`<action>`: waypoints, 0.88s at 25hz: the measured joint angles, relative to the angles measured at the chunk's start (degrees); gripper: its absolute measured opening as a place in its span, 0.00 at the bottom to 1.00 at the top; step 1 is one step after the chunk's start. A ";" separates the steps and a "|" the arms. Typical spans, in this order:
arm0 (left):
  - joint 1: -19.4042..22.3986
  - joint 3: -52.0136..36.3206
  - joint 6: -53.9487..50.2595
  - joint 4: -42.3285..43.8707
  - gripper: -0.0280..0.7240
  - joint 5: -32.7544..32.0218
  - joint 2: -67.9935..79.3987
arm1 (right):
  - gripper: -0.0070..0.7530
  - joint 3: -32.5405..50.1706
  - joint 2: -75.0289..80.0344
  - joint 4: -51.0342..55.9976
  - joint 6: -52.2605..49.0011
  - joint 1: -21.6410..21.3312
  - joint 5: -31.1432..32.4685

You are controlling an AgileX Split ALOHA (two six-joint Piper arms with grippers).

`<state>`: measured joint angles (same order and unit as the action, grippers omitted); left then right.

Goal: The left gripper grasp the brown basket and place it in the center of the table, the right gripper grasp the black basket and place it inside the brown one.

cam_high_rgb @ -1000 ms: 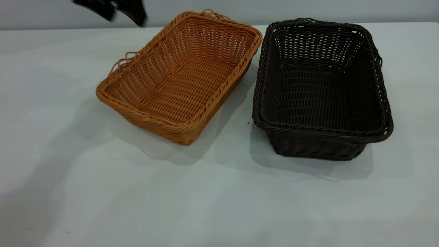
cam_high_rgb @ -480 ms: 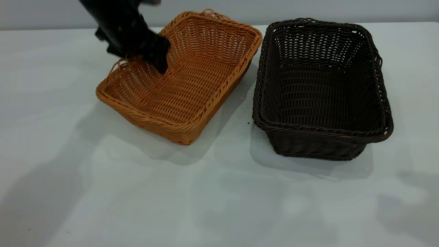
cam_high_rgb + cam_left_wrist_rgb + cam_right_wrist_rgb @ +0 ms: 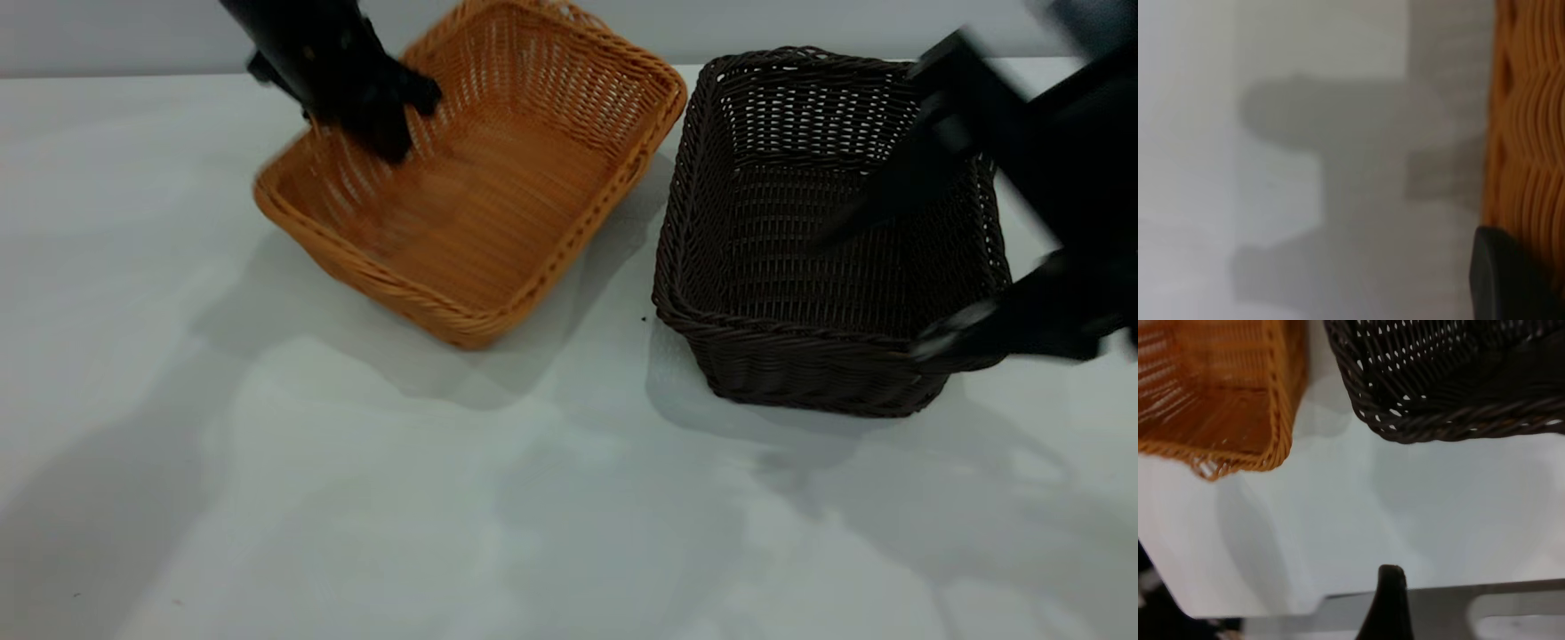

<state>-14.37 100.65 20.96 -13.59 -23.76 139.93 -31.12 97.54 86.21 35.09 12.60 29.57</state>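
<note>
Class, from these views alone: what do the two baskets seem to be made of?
Brown basket: woven wicker or rattan-like strands, possibly synthetic, orange-tan with a braided rim. Black basket: the same open weave, very dark with a slight sheen, so perhaps plastic.

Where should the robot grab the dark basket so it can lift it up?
Probably the braided rim of the dark brown-black woven basket, on its long right-hand wall, from above, one finger inside and one outside. That wall is thin and nearest the right gripper.

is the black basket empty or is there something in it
Empty of objects: the black basket shows only bare woven floor, though one finger of the right gripper reaches over it.
</note>
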 joint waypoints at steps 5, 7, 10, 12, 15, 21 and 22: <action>1.06 0.00 0.87 0.60 0.16 -0.26 -6.31 | 0.76 -1.79 9.30 14.47 8.34 1.68 -1.67; 1.06 0.06 1.71 0.51 0.16 -0.32 -7.70 | 0.76 -2.90 12.03 15.43 8.98 1.68 -3.19; 0.95 0.06 2.36 0.46 0.16 -0.32 -8.67 | 0.76 -4.86 15.30 15.66 9.20 1.68 -6.13; 0.95 0.06 2.36 0.46 0.16 -0.38 -8.82 | 0.76 -6.53 16.82 15.66 9.06 1.68 -8.00; 0.95 0.06 2.41 0.51 0.16 -0.71 -8.82 | 0.76 -9.09 18.48 15.73 8.10 1.68 -10.65; 0.95 0.06 2.58 0.55 0.16 -0.76 -9.24 | 0.71 -12.68 21.83 16.13 6.60 1.68 -18.74; 0.95 0.06 2.58 0.55 0.16 -0.77 -9.48 | 0.69 -13.10 22.26 16.19 6.59 1.68 -20.00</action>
<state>-13.42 100.71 23.54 -13.04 -24.53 130.45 -44.21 119.80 102.40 41.67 14.27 9.57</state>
